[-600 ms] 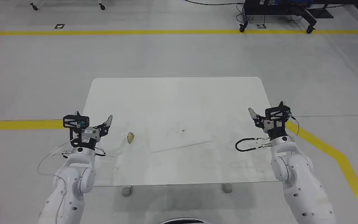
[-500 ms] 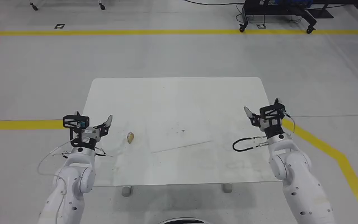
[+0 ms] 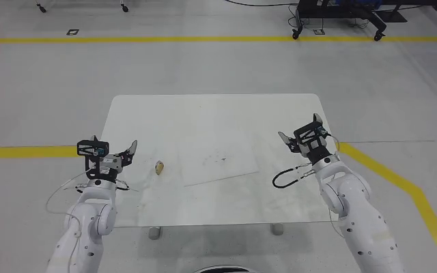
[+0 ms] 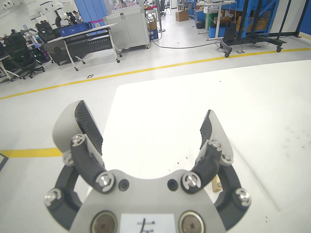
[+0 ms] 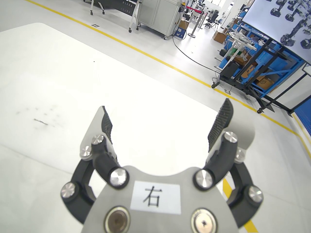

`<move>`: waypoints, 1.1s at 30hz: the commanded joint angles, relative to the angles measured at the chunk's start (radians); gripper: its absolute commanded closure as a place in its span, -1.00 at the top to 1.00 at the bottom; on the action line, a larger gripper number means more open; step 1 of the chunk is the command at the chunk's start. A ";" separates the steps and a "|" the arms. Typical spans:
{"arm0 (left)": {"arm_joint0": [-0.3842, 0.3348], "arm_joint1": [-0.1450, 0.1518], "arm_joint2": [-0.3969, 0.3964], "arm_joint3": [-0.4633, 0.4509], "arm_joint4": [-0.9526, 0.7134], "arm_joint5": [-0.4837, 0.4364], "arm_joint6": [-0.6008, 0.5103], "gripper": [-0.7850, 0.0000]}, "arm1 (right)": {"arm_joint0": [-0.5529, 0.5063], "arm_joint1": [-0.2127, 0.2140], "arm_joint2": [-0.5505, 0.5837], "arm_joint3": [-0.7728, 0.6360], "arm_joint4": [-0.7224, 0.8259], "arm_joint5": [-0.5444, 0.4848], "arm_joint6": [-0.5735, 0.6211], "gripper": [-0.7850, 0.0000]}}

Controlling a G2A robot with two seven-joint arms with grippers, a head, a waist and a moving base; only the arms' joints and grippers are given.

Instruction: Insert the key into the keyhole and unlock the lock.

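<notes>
1. Two sets of jaws are mine, and both stand spread wide with nothing between them.
2. My left gripper (image 4: 145, 110) hovers over the table's left edge, about midway along it. Its ribbed pads (image 4: 88, 124) face each other across a bare stretch of white tabletop.
3. My right gripper (image 3: 298, 127) is over the right side of the table (image 3: 212, 112), just inside its edge and angled toward the middle. Its fingers (image 5: 220, 122) are released and grip nothing.
4. The lock (image 3: 159, 167), a small brass-coloured piece, lies on the left part of the table. It is a little to the right of my left gripper and touches neither jaw. In my left wrist view a bit of it shows just behind the base of one finger.
5. A small thin object (image 3: 222, 160) lies near the table's centre, between my two grippers and well apart from the lock. It is too small for me to say whether it is the key.
6. A yellow line (image 3: 205, 39) runs across the floor beyond the table's far edge.
</notes>
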 commanded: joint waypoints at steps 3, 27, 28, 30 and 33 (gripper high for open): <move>0.000 0.000 0.000 0.000 0.000 0.000 0.000 1.00 | 0.029 0.001 -0.036 0.016 -0.028 -0.070 -0.002 1.00; 0.000 0.000 0.000 0.000 0.000 0.000 0.000 1.00 | 0.572 -0.032 -0.435 0.565 -0.089 -0.778 -0.066 1.00; 0.000 0.000 0.000 0.000 0.000 0.000 0.000 1.00 | 0.596 -0.037 -0.452 0.600 -0.086 -0.797 -0.081 1.00; 0.000 0.000 0.000 0.000 0.000 0.000 0.000 1.00 | 0.646 -0.047 -0.486 0.670 -0.082 -0.828 -0.110 1.00; 0.000 0.000 0.000 0.000 0.000 0.000 0.000 1.00 | 0.701 -0.065 -0.559 0.730 -0.117 -0.853 -0.148 1.00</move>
